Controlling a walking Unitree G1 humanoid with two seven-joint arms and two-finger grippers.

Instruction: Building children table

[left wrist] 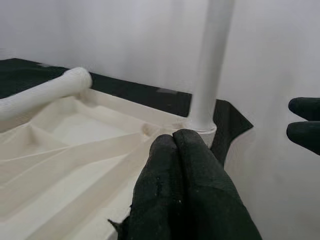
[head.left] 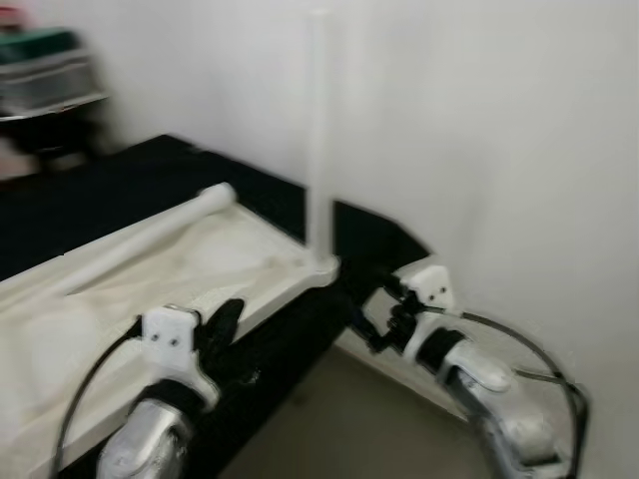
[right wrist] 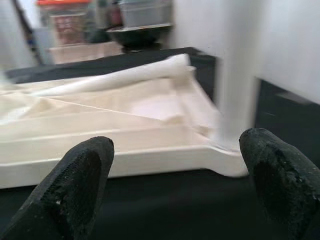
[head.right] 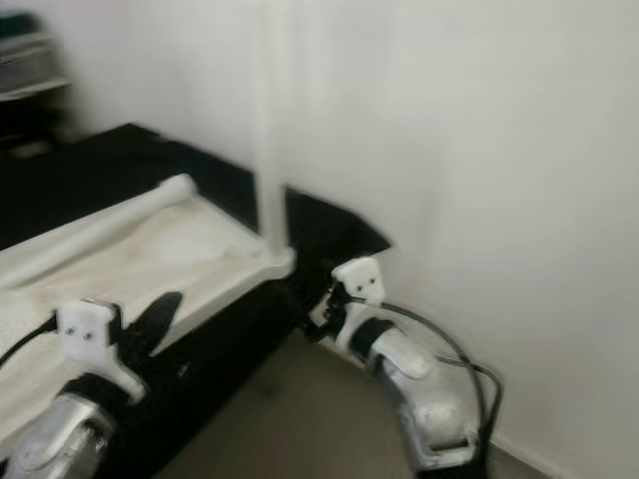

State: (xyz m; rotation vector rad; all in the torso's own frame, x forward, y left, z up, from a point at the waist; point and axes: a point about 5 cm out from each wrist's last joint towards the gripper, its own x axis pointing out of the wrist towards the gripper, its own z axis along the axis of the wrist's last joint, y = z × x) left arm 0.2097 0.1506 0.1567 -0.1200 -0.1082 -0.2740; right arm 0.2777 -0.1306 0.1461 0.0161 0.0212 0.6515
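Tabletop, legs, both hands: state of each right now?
Tabletop: upside down on the black mat, ribbed underside up.
Upright leg: standing vertical in the tabletop's corner socket, near the wall.
Loose leg: lying flat across the tabletop, not fitted.
Left hand: shut, empty, fingertips at the tabletop edge near the upright leg's base.
Right hand: open, empty, facing the corner with the upright leg.

Leg point(head.left: 319, 130) upright at tabletop point(head.left: 150, 289) corner; another seemingly lying point(head.left: 150, 238) on it.

Left tool point(left wrist: 172, 142) fingers pressed together, right tool point(right wrist: 177, 175) fingers spread wide, both arms forward.
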